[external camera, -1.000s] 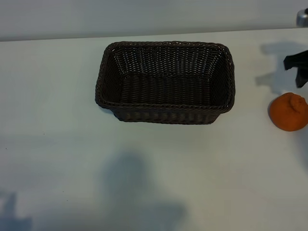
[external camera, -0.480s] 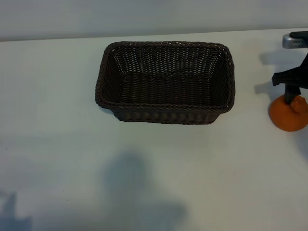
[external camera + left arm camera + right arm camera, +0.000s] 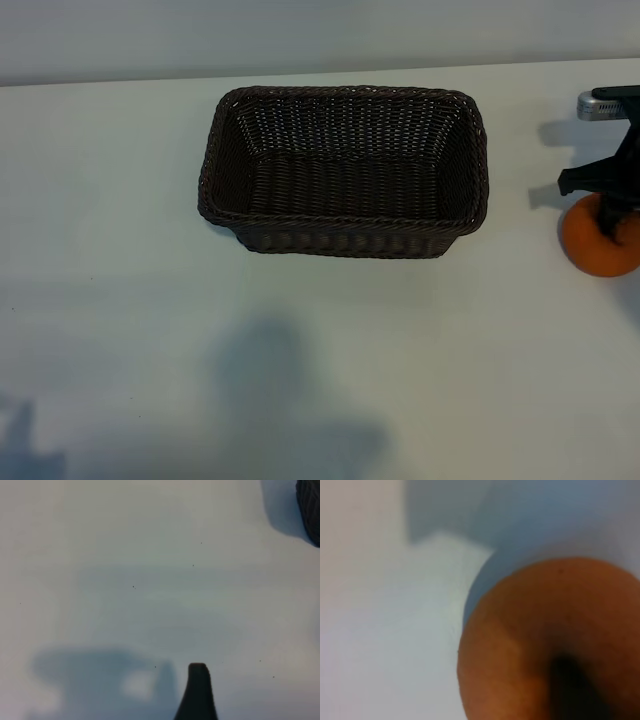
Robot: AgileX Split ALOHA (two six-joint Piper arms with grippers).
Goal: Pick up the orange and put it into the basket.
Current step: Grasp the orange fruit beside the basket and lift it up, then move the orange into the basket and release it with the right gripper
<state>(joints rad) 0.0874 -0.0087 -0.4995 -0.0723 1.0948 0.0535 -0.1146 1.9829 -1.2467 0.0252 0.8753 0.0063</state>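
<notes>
At the exterior view's right edge, the small round matte orange fruit (image 3: 597,243) sits on the pale, smooth white bench (image 3: 120,200), well apart from the basket. The right pincer (image 3: 612,205) is down on top of it, pointing straight down. One dark finger (image 3: 610,215) crosses the fruit's upper face, and the rest of the pincer is cut off by the frame edge. I can't tell whether the fingers have actually clamped: contact from above is visible, a firm hold is not.

Progress, as I read it: early. The approach is done and the grasp is at best in progress. The lift, the carry across to the basket and the release are all left. The fruit rests on the bench with no gap visible under it.

The rectangular dark brown woven wicker basket (image 3: 345,170) sits mid-bench and is empty, its open top facing the camera. It has rounded corners, a rolled braided rim and an open mesh weave on walls and floor, and looks rigid. The opening is several times the fruit's width, so the drop should need little accuracy.

In the right wrist view the fruit (image 3: 520,645) takes up the lower right of the frame. Its skin is dull and slightly dimpled, with no gloss, and a dark blurred finger (image 3: 570,690) lies against it. The round shape means it could roll if pinched off-centre.

The left pincer (image 3: 197,692) is parked over bare bench, fingers spread wide, holding nothing. Only one dark tapered fingertip (image 3: 198,680) shows in its wrist view, with a corner of the basket (image 3: 310,510) at the frame edge.
</notes>
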